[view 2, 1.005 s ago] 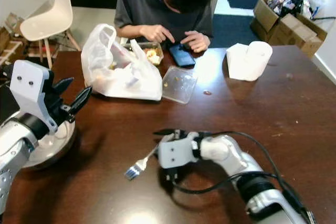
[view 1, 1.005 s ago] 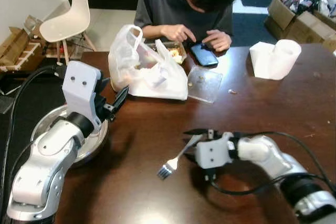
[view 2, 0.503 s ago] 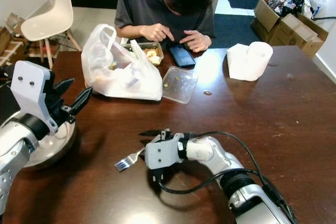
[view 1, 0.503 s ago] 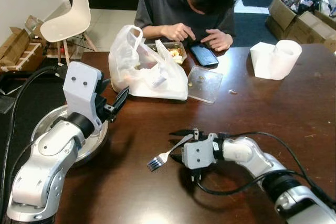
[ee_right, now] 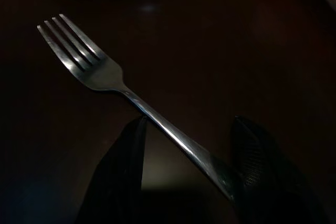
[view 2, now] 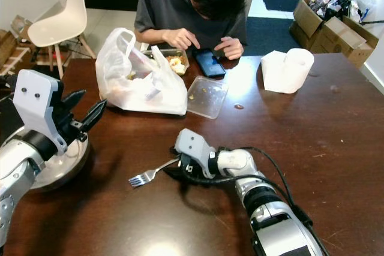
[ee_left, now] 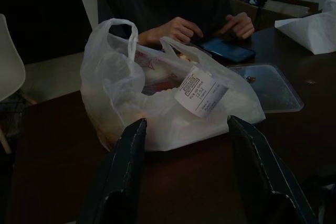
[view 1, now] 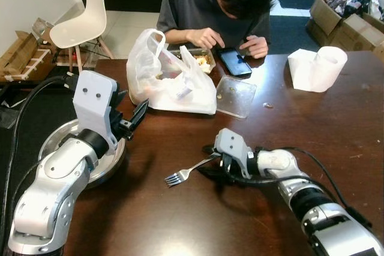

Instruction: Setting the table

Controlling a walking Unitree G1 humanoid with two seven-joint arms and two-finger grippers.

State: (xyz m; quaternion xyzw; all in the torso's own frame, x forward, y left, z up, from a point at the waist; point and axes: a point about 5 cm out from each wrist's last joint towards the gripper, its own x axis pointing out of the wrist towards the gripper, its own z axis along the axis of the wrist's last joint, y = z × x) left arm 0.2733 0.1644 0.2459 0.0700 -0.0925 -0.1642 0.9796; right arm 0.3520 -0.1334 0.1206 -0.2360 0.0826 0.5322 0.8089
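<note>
Placing cutlery: the right pincer lies low on the dark wooden table, open around the handle end of a fork whose tines point toward the robot's left.
Fork position: it rests on or just above the table between the metal bowl and the right forearm; I cannot tell whether the tines touch the wood.
Right pincer state: in the right wrist view the fingers stand apart, with the handle pressed against one of them, so the fork is not held.
Left pincer: the left pincer hovers over the bowl, spread wide and holding nothing, aimed at a white plastic bag of takeaway food.
Person: someone sits at the far edge, tapping a phone beside a clear lid.
Risk: the fork could swivel or slide as the fingers draw away, ending crooked beside the bowl.
Second risk: the left arm, if it advances, could catch the bag and drag the food.
Change: half a second ago the fork sat further right and the right wrist was turned flat; now the wrist has rolled and the fork has travelled toward the bowl.
</note>
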